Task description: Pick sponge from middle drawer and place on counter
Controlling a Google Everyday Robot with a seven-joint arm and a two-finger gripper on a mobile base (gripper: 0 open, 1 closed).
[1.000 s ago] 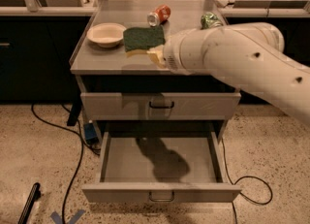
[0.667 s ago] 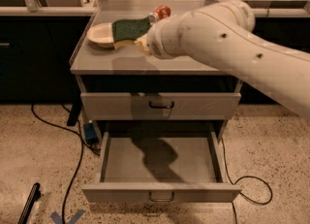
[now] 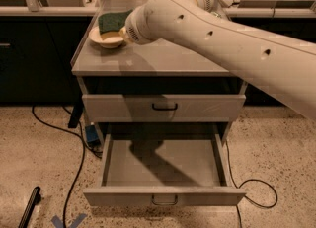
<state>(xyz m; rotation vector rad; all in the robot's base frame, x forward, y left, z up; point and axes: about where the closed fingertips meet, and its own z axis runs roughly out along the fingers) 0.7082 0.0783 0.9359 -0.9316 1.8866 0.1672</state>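
Note:
The sponge (image 3: 112,20), with its dark green face showing, is held at the end of my arm just above the white bowl (image 3: 105,40) at the counter's back left. My gripper (image 3: 123,31) is mostly hidden behind the arm's thick white wrist and is shut on the sponge. The counter (image 3: 163,60) is the flat grey top of the cabinet. The middle drawer (image 3: 163,170) is pulled fully out below, and its grey floor shows only the arm's shadow.
The closed upper drawer front (image 3: 197,107) sits above the open one. My white arm (image 3: 232,39) spans the counter from the right and hides its back right. Black cables (image 3: 74,168) and a black bar (image 3: 29,207) lie on the speckled floor.
My arm has swung left across the counter with the sponge, from the counter's middle to over the white bowl.

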